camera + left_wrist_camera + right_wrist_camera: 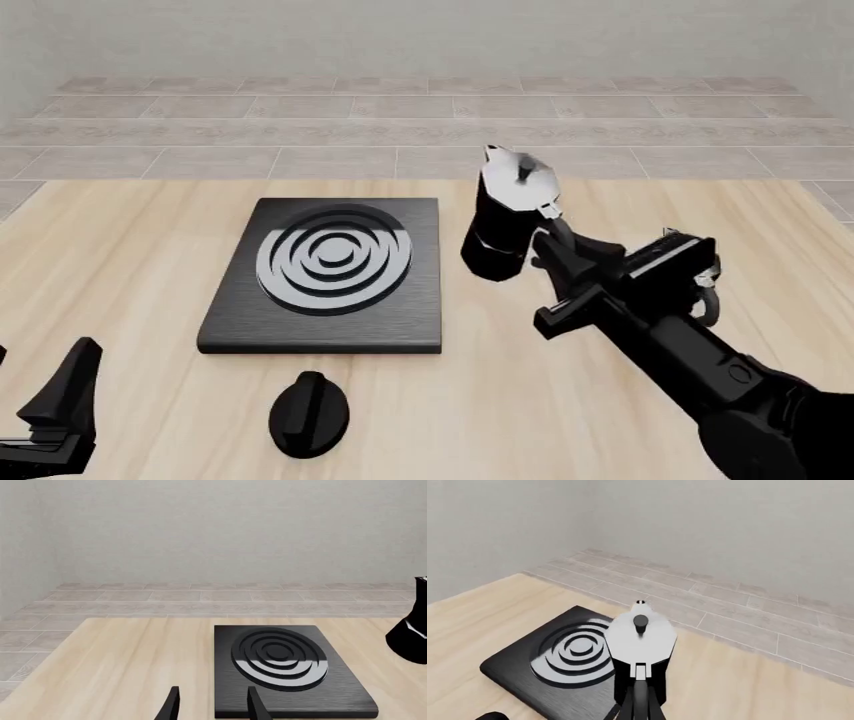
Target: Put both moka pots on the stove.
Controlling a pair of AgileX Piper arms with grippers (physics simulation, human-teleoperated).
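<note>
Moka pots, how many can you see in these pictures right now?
2. One moka pot is held tilted in the right claw, just right of the stove, not yet on it. A second pot is partly in view at the right, behind the right arm.

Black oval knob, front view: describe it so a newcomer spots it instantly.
Start at the stove, the flat black slab with silver ring burner on the wooden table. Just in front of its near edge, toward the arms, lies the oval knob, alone on bare wood. Unlike the moka pot held at the stove's right, it is low, all black, with a raised ridge across it.
</note>
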